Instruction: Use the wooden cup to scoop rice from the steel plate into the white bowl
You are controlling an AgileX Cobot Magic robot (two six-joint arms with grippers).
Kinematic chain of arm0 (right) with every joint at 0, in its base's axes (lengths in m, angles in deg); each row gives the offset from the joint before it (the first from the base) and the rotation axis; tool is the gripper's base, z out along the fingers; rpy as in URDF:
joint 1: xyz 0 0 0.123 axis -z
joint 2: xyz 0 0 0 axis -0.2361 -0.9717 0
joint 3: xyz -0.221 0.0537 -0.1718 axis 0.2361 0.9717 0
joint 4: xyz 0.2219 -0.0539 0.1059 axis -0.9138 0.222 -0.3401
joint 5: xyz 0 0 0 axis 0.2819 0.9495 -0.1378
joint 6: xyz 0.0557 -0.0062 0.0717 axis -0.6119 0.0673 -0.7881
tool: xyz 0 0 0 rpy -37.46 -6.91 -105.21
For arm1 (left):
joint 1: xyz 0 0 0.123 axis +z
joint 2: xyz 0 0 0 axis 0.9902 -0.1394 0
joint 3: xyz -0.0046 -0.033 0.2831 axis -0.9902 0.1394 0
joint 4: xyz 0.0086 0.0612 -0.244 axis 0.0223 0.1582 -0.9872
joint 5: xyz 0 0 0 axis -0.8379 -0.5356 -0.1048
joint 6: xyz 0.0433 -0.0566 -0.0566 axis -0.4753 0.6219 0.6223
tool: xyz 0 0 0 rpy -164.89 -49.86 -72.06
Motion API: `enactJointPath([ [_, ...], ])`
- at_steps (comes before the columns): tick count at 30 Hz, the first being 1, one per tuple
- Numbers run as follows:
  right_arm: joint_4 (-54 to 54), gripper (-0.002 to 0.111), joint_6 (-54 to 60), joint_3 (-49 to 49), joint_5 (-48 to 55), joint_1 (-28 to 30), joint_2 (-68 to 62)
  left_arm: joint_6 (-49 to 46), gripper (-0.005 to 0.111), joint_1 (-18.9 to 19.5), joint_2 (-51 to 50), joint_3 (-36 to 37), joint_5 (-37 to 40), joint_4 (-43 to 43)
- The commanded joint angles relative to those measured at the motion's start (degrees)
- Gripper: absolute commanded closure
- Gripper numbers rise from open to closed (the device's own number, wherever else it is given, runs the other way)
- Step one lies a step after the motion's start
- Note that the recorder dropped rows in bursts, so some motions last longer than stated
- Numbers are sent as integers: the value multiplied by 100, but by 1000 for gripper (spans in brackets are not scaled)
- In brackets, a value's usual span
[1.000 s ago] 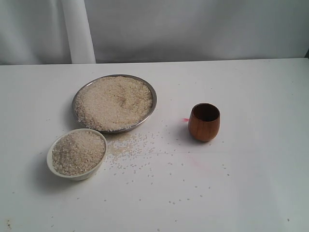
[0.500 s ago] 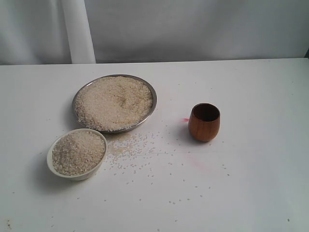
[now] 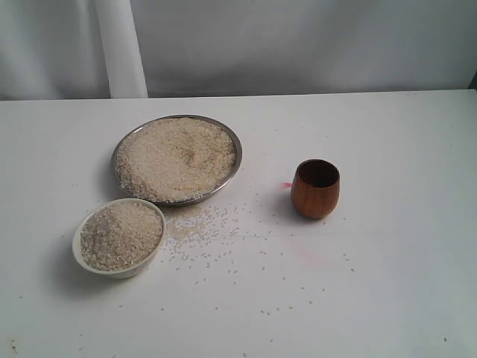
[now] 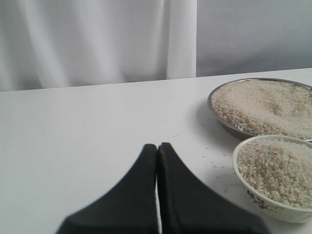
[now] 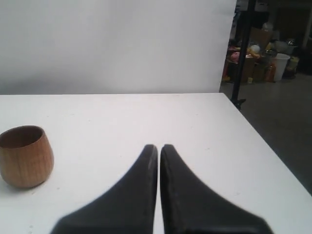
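Left gripper [image 4: 157, 147] and right gripper [image 5: 159, 147] sit pinched closed, holding nothing; the cup [image 3: 314, 188] stands upright near the plate [image 3: 238, 165].

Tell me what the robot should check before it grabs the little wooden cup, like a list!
1. Wooden cup standing upright with nothing touching it: ok.
2. Right gripper open enough to take the cup: not ok, its jaws are shut.
3. Left gripper out of the way: ok, shut, empty and apart from the white bowl.
4. Steel plate has rice to scoop: ok, it is covered.
5. Room in the white bowl: not ok, rice fills it to the rim.
6. Table clean: not ok, loose grains lie in front of the plate, beside the bowl.
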Motion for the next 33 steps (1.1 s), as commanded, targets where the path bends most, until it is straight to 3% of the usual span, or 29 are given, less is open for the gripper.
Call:
enactJointPath([
  [1,-58,106,-3,46,-11,-187,31,34,107,-18,-1,11,-65,-47],
  [15,-9,106,42,46,774,-354,31,34,107,-18,-1,11,-65,-47],
  [33,-93,106,-55,46,763,-354,31,34,107,-18,-1,11,-65,-47],
])
